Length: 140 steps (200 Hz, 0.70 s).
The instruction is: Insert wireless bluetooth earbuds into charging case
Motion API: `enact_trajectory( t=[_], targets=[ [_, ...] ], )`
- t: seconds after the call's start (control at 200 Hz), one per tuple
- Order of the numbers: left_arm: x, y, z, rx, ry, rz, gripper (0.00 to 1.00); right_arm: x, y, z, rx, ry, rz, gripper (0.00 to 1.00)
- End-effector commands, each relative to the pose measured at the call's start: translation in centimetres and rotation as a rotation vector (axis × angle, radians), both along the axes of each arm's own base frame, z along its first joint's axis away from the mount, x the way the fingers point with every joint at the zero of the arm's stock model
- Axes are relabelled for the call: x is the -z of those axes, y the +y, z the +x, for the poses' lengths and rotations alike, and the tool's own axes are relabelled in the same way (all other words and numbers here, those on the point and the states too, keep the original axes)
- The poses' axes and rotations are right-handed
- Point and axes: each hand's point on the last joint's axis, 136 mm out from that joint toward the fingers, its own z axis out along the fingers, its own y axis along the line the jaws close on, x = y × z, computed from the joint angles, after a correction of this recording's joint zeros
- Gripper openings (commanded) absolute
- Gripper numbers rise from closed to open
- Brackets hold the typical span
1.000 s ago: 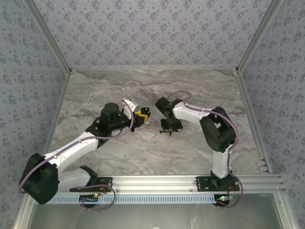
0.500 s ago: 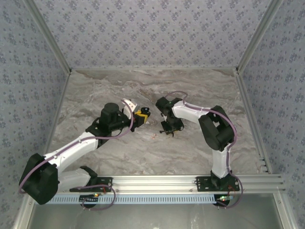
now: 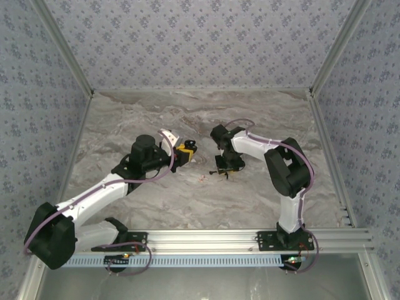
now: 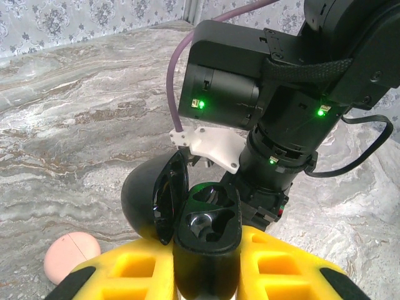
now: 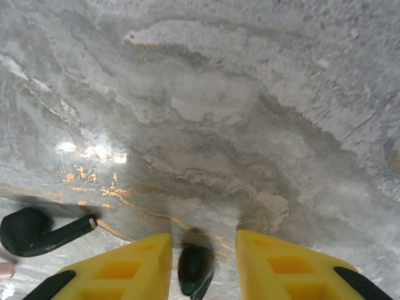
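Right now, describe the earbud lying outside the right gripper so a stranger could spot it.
On the marble table, near its middle, find the right gripper. Beside its yellow fingers lies a black earbud, bulb and stem flat on the stone. The other earbud sits between the fingers; this one lies clear.

Clearance around the open black case, gripped in the left tool. Beyond and to the left of the case, the counter lies bare and free for passage. Just right of the case, the right arm's wrist stands close and crowds that side. Nearer and to the right of the case lie a pink disc and one loose earbud. A second earbud lies between the parted fingers of the right tool.
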Motion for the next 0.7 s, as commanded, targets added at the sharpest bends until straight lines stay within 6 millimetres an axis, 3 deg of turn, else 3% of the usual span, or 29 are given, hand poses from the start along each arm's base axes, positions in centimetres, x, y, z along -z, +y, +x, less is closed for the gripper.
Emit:
enact_trajectory(
  t=[0.0,0.695],
  targets=[
    [-1.4,0.0,0.0,0.001,-0.044,-0.012,0.21,-0.5,-0.1,-0.9,0.047,0.024,0.013,0.33],
    [-1.3,-0.1,0.1,0.003,-0.039,-0.016,0.21,0.6,0.0,-1.4,0.041,0.042,-0.032,0.26]
  ],
)
